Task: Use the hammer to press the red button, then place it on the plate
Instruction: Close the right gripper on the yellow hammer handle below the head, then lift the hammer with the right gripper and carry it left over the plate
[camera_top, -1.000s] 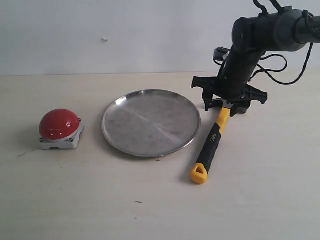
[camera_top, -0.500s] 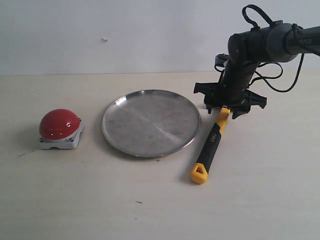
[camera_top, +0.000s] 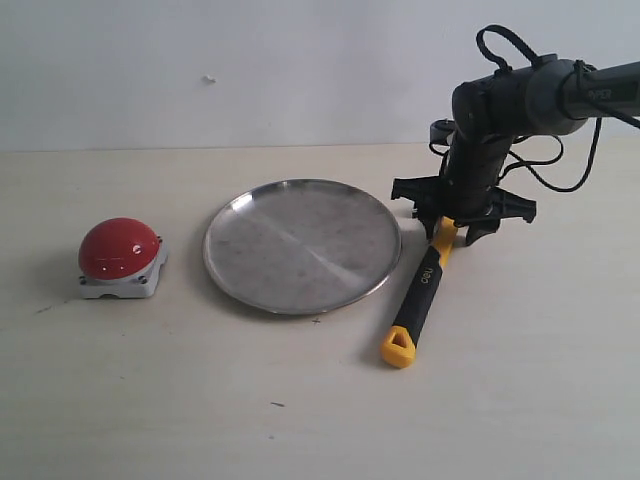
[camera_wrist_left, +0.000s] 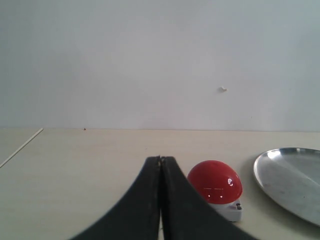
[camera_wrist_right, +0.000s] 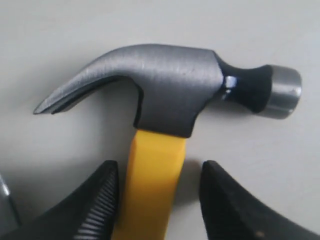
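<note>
Right wrist view -- hammer (camera_wrist_right: 165, 95) lies flat on the table: dark steel head, curved claw at one end, polished round face at the other, yellow neck below. Right gripper (camera_wrist_right: 157, 172) straddles that neck just under the head, jaws apart, one finger (camera_wrist_right: 100, 200) close against it, the other showing a gap -- nothing clamped. Exterior view puts the hammer just beside the plate (camera_top: 300, 245), red button (camera_top: 120, 248) well apart beyond it; left gripper (camera_wrist_left: 161, 165) pressed closed, empty.

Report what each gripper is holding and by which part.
Nothing is held. The right gripper, jaws open, straddles the yellow-and-black claw hammer at the handle just below its dark steel head, not clamped. The left gripper is shut, empty.
</note>
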